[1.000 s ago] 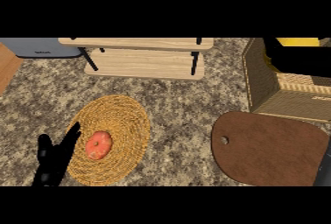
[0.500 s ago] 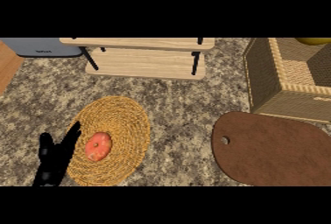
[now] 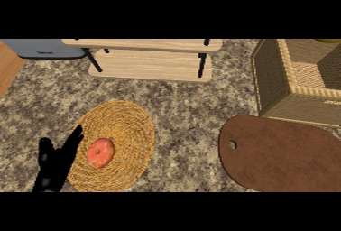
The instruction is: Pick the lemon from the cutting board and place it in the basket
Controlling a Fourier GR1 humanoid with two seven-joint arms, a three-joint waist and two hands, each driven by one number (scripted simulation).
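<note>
The lemon is hard to place. All I can see that might be it is a thin yellow sliver at the very top right corner of the frame, above the far edge of the basket, and that is too little to be sure of. The cutting board, the dark brown slab at lower right with a small hole near its left end, carries nothing on the part that shows, so the lemon is plainly not there.

My judgement is that the picking part is behind me or well in hand, and that what remains is to get the lemon settled inside the basket; I see no fruit on the part of the basket's woven floor that shows.

My right hand does not show anywhere in the frame, so I cannot say what it holds or how its fingers stand. My left hand sits at lower left, fingers straight and relaxed, holding nothing, resting by the left rim of the round woven mat. On that mat, just beside my fingers, lies 1 orange-red fruit, which is not the task's thing.

Further out, a pale wooden rack stands at top centre and a grey object sits at upper left.
</note>
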